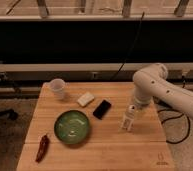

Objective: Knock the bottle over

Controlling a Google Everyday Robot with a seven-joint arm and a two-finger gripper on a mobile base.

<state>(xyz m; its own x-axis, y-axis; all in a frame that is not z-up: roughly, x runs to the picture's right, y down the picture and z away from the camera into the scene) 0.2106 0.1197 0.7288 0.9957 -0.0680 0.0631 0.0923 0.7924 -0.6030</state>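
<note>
My gripper [127, 121] hangs from the white arm [152, 85] at the right side of the wooden table [105, 150]. It points down and hovers above the tabletop right of the black flat object. A slim whitish upright shape sits below its tip. That shape is the bottle. No separate bottle shows anywhere else on the table.
A translucent white cup [57, 88] stands at the back left. A white block [86, 98] and a black flat object [102, 109] lie mid-table. A green bowl [72, 127] sits front left, with a red chili [42, 147] beside it. A dark rail and cables run behind the table.
</note>
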